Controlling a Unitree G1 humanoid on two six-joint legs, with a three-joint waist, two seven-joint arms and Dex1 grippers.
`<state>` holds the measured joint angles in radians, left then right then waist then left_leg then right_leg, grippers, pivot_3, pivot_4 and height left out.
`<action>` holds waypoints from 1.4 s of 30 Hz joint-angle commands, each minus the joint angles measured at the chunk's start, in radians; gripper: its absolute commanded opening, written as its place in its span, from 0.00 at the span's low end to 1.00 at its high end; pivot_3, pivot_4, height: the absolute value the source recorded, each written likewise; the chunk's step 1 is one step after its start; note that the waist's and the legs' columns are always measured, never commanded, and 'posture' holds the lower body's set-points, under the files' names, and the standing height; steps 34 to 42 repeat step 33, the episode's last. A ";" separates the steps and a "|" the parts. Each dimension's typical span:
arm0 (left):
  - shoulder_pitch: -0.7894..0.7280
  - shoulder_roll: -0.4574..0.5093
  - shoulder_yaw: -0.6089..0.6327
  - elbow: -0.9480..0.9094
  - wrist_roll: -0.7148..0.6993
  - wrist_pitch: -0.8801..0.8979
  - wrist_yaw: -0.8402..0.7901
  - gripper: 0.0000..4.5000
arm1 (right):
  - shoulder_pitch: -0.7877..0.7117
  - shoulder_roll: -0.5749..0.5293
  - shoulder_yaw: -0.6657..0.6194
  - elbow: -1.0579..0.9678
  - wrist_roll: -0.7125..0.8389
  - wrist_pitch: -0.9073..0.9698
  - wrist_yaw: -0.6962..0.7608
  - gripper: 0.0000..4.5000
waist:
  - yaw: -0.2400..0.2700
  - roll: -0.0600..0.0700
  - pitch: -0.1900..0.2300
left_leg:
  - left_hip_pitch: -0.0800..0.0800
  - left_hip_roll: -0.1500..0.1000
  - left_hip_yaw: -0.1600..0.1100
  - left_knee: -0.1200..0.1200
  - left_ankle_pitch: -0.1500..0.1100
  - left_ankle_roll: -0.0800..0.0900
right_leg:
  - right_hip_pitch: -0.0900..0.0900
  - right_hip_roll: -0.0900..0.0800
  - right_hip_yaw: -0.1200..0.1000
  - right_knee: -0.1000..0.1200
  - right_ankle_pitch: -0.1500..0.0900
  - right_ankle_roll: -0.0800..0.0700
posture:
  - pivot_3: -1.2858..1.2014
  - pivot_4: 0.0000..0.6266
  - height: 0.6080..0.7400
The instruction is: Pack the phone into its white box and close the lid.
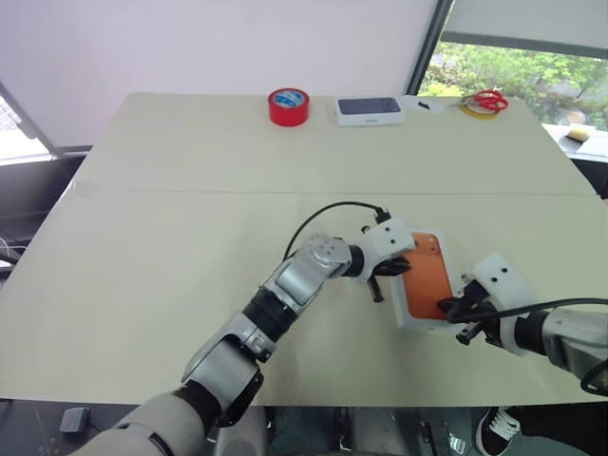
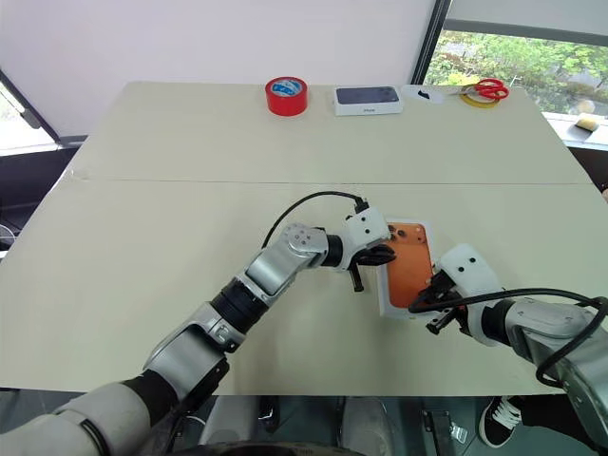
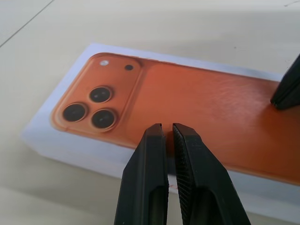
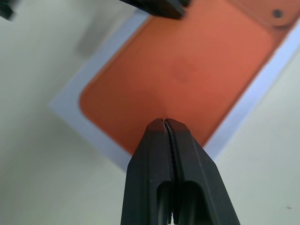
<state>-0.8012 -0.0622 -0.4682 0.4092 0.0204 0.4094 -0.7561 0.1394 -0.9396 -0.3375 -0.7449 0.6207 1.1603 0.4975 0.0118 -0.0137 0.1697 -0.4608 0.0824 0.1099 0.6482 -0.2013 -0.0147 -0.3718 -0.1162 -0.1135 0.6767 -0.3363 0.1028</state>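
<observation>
The white box (image 1: 415,318) lies flat on the table at the front right. Its top is a copper-orange phone back (image 3: 201,103) with three dark lenses (image 3: 91,108) at the far end, flush inside a flat white margin. I cannot tell whether this is the phone itself or the lid's face. My left gripper (image 3: 167,129) is shut, its tips at the box's left long edge, holding nothing. My right gripper (image 4: 166,123) is also shut and empty. Its tip sits over the near end of the orange surface, where one black finger (image 3: 286,89) touches it.
Along the table's far edge stand a red tape roll (image 1: 289,105), a white box with a dark top (image 1: 369,111) and red scissors (image 1: 489,99) on a yellow ring. The table's front edge runs a short way in front of the box. A black cable (image 1: 328,211) loops over my left wrist.
</observation>
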 commanded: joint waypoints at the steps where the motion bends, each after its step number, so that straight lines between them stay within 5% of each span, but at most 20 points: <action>1: -0.005 0.047 0.121 -0.081 -0.053 0.010 0.016 0.09 | -0.048 0.027 -0.044 0.013 -0.051 -0.078 -0.035 0.01 | -0.002 0.000 0.000 | 0.000 0.000 0.000 0.000 0.000 0.000 | 0.000 0.000 0.000 0.000 0.000 0.000 | 0.52 0.24 0.93; 8: 0.064 0.263 0.333 -0.229 -0.120 0.003 0.027 0.09 | -0.121 0.115 -0.056 0.112 -0.175 -0.352 -0.066 0.01 | 0.001 0.000 0.000 | 0.000 0.000 0.001 0.000 0.001 -0.001 | 0.000 0.000 0.000 0.001 0.000 0.000 | 0.52 0.24 0.93; 19: 0.236 0.551 0.581 -0.262 -0.202 -0.005 0.046 0.09 | -0.280 0.190 0.014 0.248 -0.106 -0.425 0.040 0.01 | 0.004 0.000 0.000 | 0.001 0.000 0.001 0.000 0.003 -0.005 | 0.000 0.001 0.000 0.002 0.000 0.000 | 0.52 0.24 0.93; 42: 0.279 0.564 0.609 -0.298 -0.232 0.022 0.131 0.09 | -0.344 0.228 0.110 0.312 -0.136 -0.474 0.064 0.01 | -0.001 -0.001 0.000 | 0.000 0.000 0.005 0.000 0.004 -0.006 | -0.001 0.000 0.000 0.004 0.000 0.000 | 0.52 0.24 0.93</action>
